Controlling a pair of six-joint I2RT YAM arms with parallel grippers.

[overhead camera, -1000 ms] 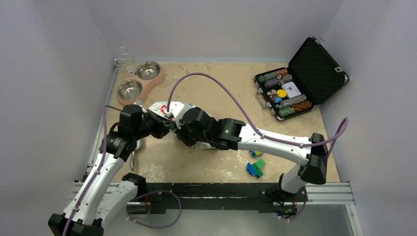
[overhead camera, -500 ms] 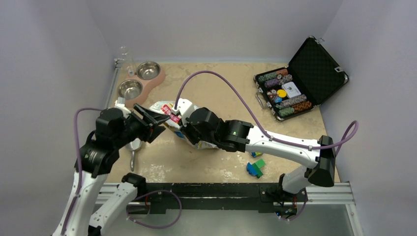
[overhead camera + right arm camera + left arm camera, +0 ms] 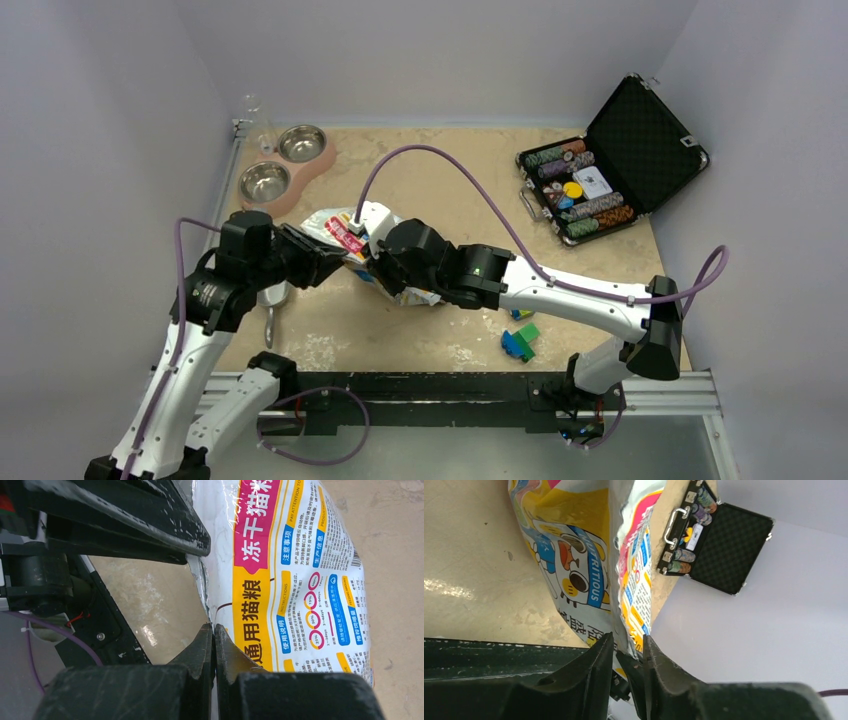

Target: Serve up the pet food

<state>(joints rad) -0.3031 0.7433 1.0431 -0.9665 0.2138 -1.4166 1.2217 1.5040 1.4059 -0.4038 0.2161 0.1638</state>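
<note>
Cat food bag [image 3: 338,228] sits left of centre on the sandy table, caught between the two arms, its cartoon cat facing the left wrist camera. Right gripper [image 3: 214,630] is closed tight, tips pinching the bag's thin top edge. Left gripper [image 3: 626,647] has its jaws a narrow gap apart with the bag's seam running down between them; whether they press it I cannot tell. Twin-bowl feeder [image 3: 285,165] stands near the far left corner, apart from the bag

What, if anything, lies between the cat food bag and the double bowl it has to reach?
Nothing visible: only bare tabletop lies between the bag, pinched by the right gripper, and the double bowl.
</note>
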